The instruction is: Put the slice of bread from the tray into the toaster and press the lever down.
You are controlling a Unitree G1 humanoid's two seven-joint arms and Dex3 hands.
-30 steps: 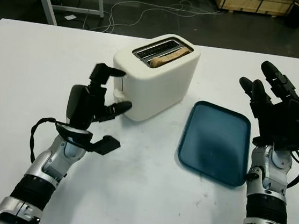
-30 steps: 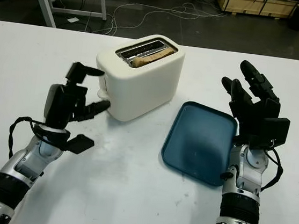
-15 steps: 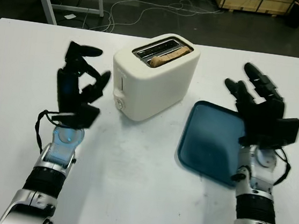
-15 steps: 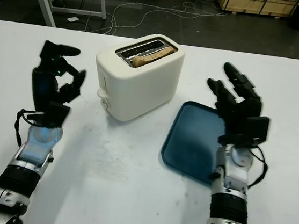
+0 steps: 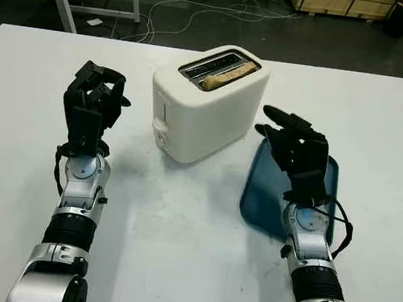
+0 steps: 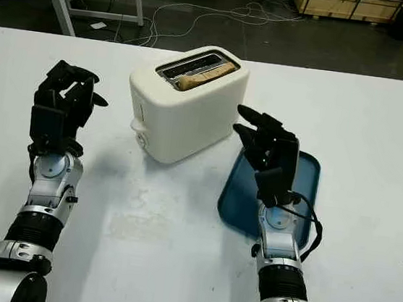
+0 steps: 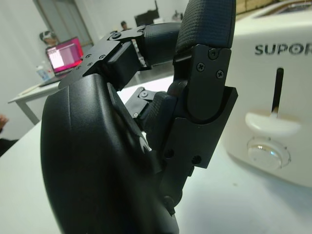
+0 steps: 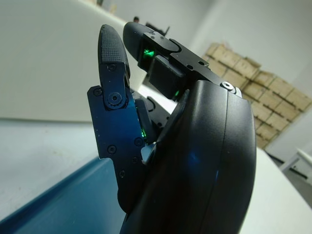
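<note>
Sitting in the near slot of the toaster point(image 5: 208, 102), the slice of bread point(image 5: 228, 76) shows its brown top edge just above the rim, so the loading looks done. The lever point(image 7: 273, 121) rides low in its slot on the toaster's front face, just above the round dial point(image 7: 268, 151); whether it has latched I cannot tell from here. The blue tray point(image 5: 328, 181) lies just beside the toaster with no bread on it.

The left hand point(image 5: 92, 109) is raised over the table point(image 5: 175, 250), apart from the toaster's front, its fingers curled in on nothing. The right hand point(image 5: 297, 151) is upright over the tray's near part, holding nothing, fingers extended.

The risk, as I judge it, is a lever that did not catch: the bread would pop up untoasted. A repeat press from the curled left hand could also shove the light toaster back instead of driving the lever down.
</note>
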